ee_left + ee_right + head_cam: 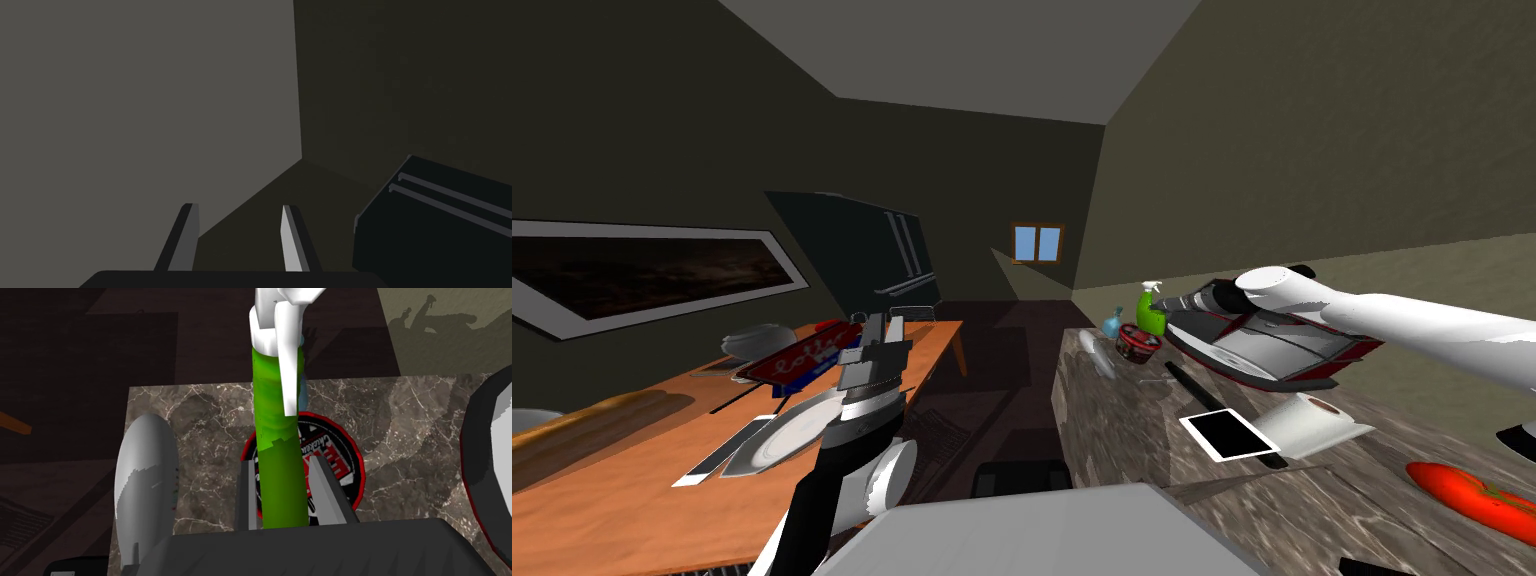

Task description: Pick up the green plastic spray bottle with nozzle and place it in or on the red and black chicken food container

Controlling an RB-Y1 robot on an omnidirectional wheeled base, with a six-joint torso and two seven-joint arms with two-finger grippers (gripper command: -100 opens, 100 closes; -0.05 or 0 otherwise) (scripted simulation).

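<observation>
The marble-topped table (1112,425) on the right carries a round red and black container (1138,344) near its far end. A small blue bottle (1112,323) stands just behind the container and a grey oval thing (1097,352) lies beside it. Nearer along the table lie a big red, black and grey appliance (1257,345), a dark stick (1184,380), a tablet (1228,434), a paper roll (1315,420) and a red vegetable (1472,495). The orange wooden table (632,490) on the left holds a plate (787,430), a bowl (757,342) and a red lettered box (802,358).
</observation>
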